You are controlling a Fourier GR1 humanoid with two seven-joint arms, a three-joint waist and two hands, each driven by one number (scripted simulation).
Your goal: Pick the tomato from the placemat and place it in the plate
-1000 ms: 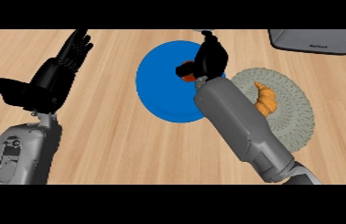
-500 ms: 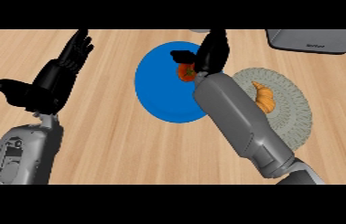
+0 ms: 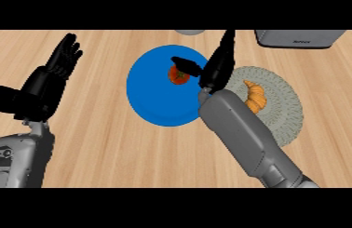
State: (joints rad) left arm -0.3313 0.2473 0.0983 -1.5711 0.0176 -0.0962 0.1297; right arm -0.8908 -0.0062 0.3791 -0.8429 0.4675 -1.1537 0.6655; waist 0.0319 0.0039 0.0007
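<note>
— On the wooden counter (image 3: 103, 143), what sits where?
— At centre a blue plate (image 3: 154, 101) holds the tomato (image 3: 179, 76), lying in the plate's upper right part. Just right of the plate is a round woven placemat (image 3: 285, 110) with a croissant (image 3: 256, 97) on it.
— And the hands?
— Over the plate's right edge, the right hand (image 3: 216, 66) has straight fingers spread apart, thumb beside the tomato, gripping nothing. At the left edge, the left hand (image 3: 48, 83) rests open, fingers up.
</note>
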